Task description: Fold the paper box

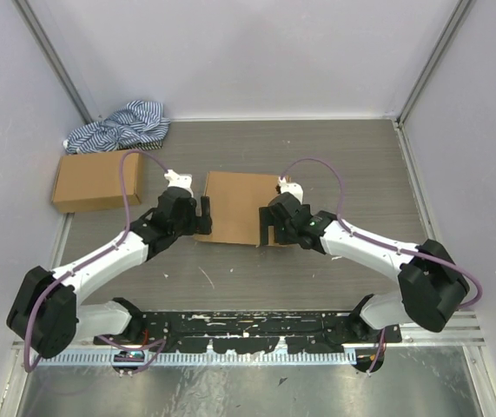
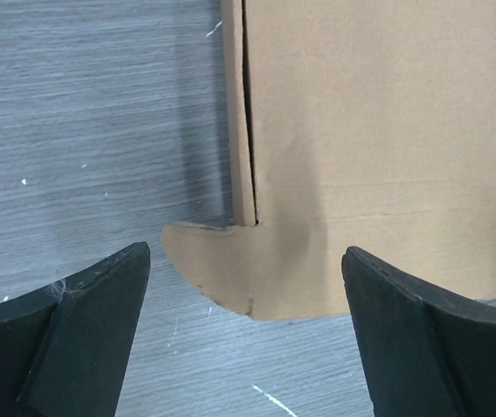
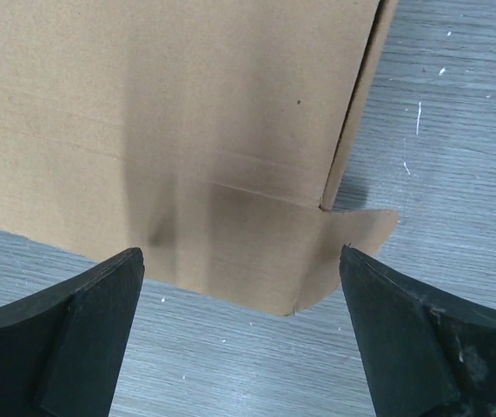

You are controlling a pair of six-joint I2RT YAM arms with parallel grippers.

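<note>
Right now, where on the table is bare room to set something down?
Bare: table right of the flat brown cardboard paper box, to the wall. Crowded: back left, with the smaller brown box and blue striped cloth.

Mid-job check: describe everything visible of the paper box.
The paper box is plain brown cardboard, lying flat on the table. A crease runs near its front edge; a rounded tab juts from each near corner, beside a narrow side flap. The open left tool and right tool hover at those corners, not gripping.
</note>
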